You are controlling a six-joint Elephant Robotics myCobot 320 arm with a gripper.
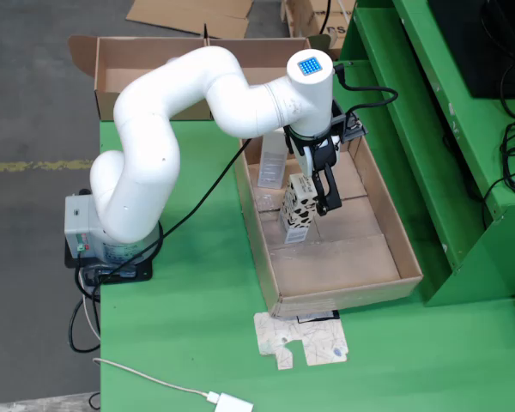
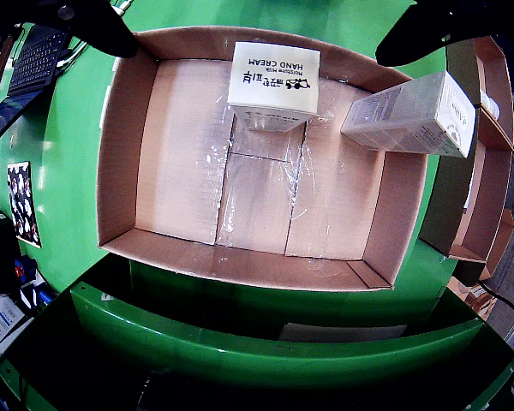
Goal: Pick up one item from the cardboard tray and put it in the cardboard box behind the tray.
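1. Hand-cream carton (image 1: 298, 209), white with black blotches, stands upright inside the cardboard tray (image 1: 395, 232), at about the middle of the tray floor in the fixed view.
2. From the riding camera I see the same carton (image 2: 274, 79) from above, its top printed "HAND CREAM", close to the tray's far wall (image 2: 126, 137).
3. I see a second, paler box (image 1: 273, 159) standing near the tray's back end in the fixed view; in the riding view it (image 2: 411, 114) lies over toward the right corner.
4. My gripper (image 1: 320, 184) hangs above the tray, its black fingers reaching down just beside the blotched carton.
5. I cannot tell whether the jaws are pressing on the carton or standing free of it; the fixed view shows the fingers overlapping its right side, and the riding view shows only dark blurred tips at the top corners.
6. I see the cardboard box (image 1: 129, 64) behind the tray at the back edge of the green worktop (image 1: 197, 343), flaps open.
7. A flattened piece of printed card (image 1: 300, 339) lies on the worktop just in front of the tray.
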